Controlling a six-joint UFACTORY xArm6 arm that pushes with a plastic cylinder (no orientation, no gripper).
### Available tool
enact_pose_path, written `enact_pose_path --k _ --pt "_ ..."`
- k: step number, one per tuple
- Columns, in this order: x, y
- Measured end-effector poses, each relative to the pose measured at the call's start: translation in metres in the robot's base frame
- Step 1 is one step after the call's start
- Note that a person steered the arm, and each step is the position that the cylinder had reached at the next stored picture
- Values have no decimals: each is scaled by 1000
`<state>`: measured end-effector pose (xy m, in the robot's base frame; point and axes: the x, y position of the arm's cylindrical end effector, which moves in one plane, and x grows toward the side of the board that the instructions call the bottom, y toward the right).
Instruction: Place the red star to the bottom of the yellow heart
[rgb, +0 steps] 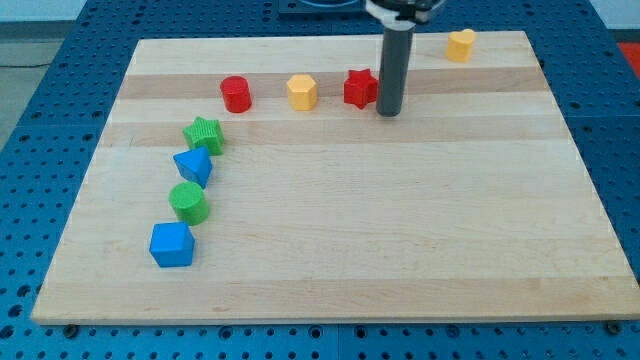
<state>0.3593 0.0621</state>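
My tip rests just right of the red star near the desk's far edge; there is no pincer to open or shut. The yellow heart sits by the far right corner. I judge the tip should circle to the star's left side, then push it rightward to stop just below the heart

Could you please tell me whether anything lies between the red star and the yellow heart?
In the camera view, only my tip stands there, right beside the red star; from it to the yellow heart the board is bare.
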Motion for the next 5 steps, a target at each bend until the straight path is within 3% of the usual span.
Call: enact_pose_path --k 1,2,3,5 --pt "5 -48" --pt "-19 -65" --pt "-49 -34" --pt "-61 30"
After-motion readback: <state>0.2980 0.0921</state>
